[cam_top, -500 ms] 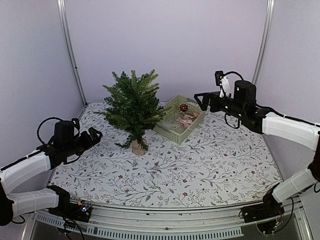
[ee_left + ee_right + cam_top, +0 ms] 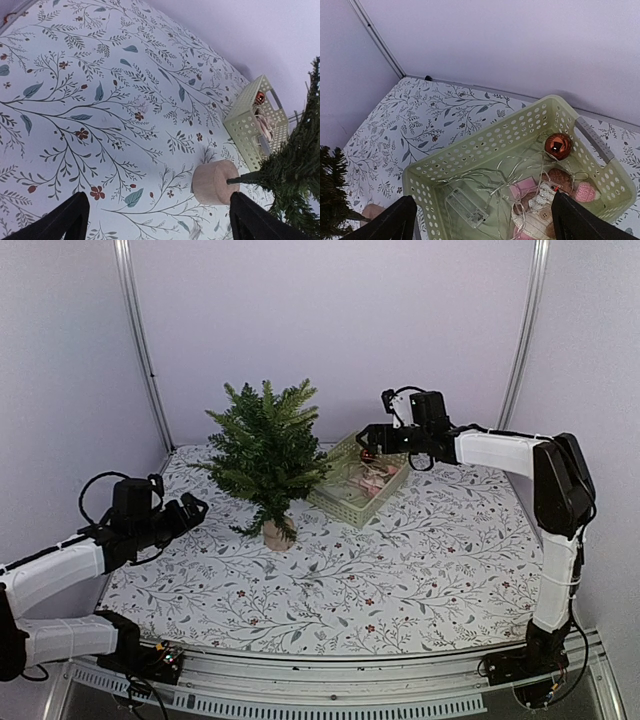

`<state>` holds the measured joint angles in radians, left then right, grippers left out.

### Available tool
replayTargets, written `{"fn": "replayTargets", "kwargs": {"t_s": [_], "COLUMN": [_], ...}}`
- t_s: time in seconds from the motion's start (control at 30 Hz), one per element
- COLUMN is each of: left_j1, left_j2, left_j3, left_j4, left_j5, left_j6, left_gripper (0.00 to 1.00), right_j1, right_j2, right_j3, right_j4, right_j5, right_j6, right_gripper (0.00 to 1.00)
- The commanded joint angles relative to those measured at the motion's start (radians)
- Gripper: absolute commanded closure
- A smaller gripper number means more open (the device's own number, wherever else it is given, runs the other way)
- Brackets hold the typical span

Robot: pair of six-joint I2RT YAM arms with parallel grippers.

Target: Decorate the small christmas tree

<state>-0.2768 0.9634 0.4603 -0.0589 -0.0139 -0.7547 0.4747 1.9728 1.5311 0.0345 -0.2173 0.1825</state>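
Top external view shows the small christmas tree [image 2: 265, 455] bare on the table [image 2: 420, 570], ornaments [image 2: 375, 478] all in the green basket [image 2: 335, 504], and left gripper [image 2: 193, 508] and right gripper [image 2: 364, 437] jaws open, empty.

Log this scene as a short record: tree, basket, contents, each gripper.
tree: small christmas tree, upright on the table, no ornaments visible on it
basket: pale green basket, right of the tree
contents: red bauble, light string with clear battery box, small soft ornaments
left gripper: open, empty, left of the tree
right gripper: open, empty, above the basket
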Motion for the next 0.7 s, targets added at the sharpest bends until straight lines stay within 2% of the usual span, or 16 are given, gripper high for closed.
{"fn": "replayTargets", "kwargs": {"t_s": [0.0, 0.13, 0.37, 0.53, 0.67], "left_j1": [-0.007, -0.010, -0.012, -0.011, -0.013], "left_j2": [0.020, 0.026, 0.019, 0.018, 0.016], "left_j3": [0.003, 0.001, -0.005, -0.014, -0.027], "left_j4": [0.069, 0.084, 0.089, 0.094, 0.103], "left_j5": [0.033, 0.028, 0.018, 0.016, 0.017], "left_j6": [0.009, 0.019, 0.024, 0.014, 0.011], "left_gripper": [0.01, 0.01, 0.01, 0.01, 0.01], "right_j1": [-0.001, 0.005, 0.030, 0.031, 0.028], "right_j2": [0.134, 0.259, 0.436, 0.506, 0.542], "right_j3": [0.118, 0.239, 0.439, 0.481, 0.513], "right_j4": [-0.081, -0.139, -0.263, -0.277, -0.282], "right_j5": [-0.030, 0.007, 0.175, 0.212, 0.267], "right_j6": [0.003, 0.019, -0.006, -0.002, -0.004], "right_gripper": [0.04, 0.05, 0.06, 0.10, 0.17]}}
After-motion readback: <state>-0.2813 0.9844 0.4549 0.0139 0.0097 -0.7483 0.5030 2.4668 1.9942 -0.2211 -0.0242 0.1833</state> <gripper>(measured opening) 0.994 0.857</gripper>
